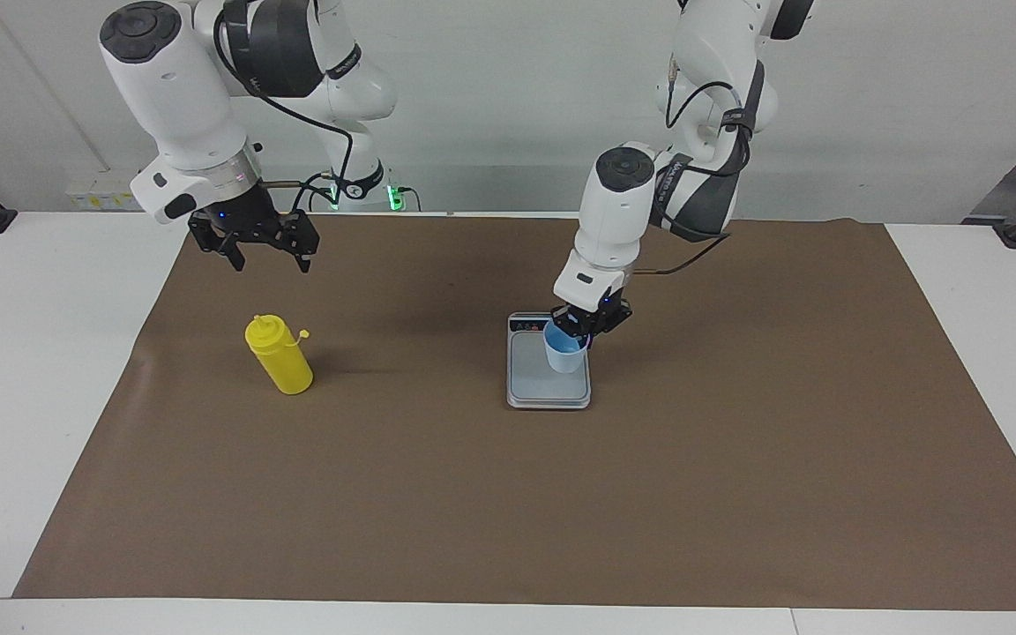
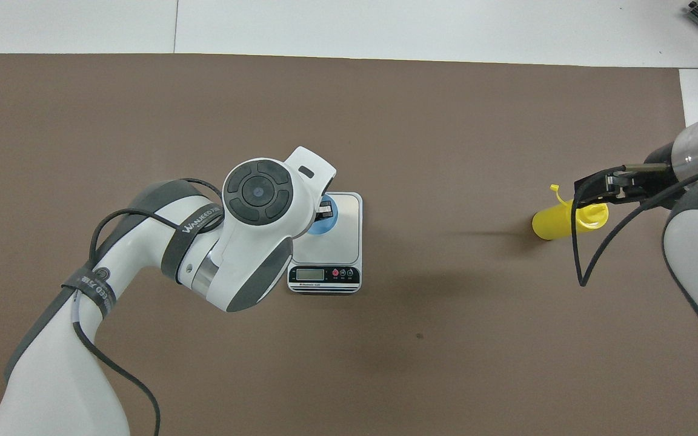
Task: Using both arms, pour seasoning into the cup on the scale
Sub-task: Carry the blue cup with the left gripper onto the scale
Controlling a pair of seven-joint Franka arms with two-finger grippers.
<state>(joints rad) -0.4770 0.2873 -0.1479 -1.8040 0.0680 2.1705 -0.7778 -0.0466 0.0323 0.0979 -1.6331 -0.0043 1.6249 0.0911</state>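
A white table (image 1: 49, 370) carries a broad brown mat (image 1: 508, 494) that covers most of its top, leaving white strips at the two ends and along the edge farthest from the robots.

The left arm (image 1: 649, 203) reaches down over the middle of the mat. Its gripper, the left gripper (image 1: 580, 333), is pinched on the rim of the cup (image 1: 565, 353), one finger inside the cup and one outside. The right arm (image 1: 182, 106) hangs over the mat toward its own end of the table, about midway between the mat's near and far edges. The right gripper (image 1: 265, 251) is up in the air with its fingers spread wide and nothing between them; in the overhead view it covers the top of the seasoning (image 2: 558, 221), while the facing view shows it well above the bottle and apart from it.

The scale (image 1: 549, 388) lies flat at the middle of the mat, its dark display strip at the end nearest the robots. The cup is light blue, upright, and over the weighing plate toward the end away from the display; whether its base touches the plate I cannot tell.

The seasoning (image 1: 280, 355), a yellow squeeze bottle, stands on the mat toward the right arm's end, well apart from the scale, with its small tethered cap sticking out to one side of the nozzle.
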